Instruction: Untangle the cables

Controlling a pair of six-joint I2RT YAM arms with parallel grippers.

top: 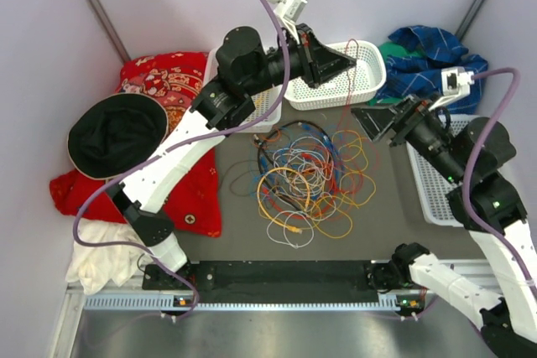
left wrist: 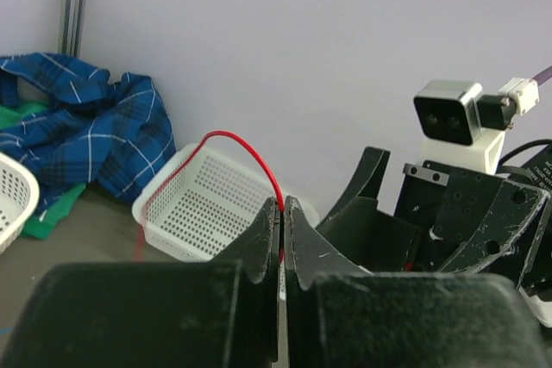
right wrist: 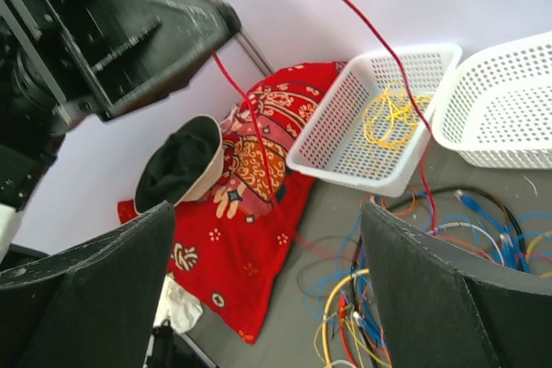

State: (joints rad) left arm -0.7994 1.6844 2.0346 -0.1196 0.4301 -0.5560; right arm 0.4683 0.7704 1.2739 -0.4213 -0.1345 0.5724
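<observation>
Tangled multicoloured cables [top: 306, 178] heaped centrally, 1 red cable [left wrist: 222, 133] arching upward, yellow cable [right wrist: 392, 114] seemingly coiled in basket [right wrist: 332, 127]

The tangled pile of cables [top: 306, 178] lies mid-table [top: 243, 241], in front of the middle basket [top: 336, 96] at the back. The left basket [right wrist: 345, 140] sits just left of that one, partly under the left arm, with a small coil of cable [right wrist: 390, 118] inside. The right basket [top: 428, 190] lies along the right edge. Left of the pile, a cushion [top: 172, 81] carries a hat [top: 116, 133], and a bundle of cloth [top: 96, 257] lies in front of it. A heap of cloth [top: 428, 60] fills the back right corner. The left gripper [top: 354, 60] hangs over the middle basket, with a single cable [left wrist: 233, 137] nipped between its fingers and trailing toward the pile. The right gripper [top: 367, 121] sits between the pile and the right basket.
</observation>
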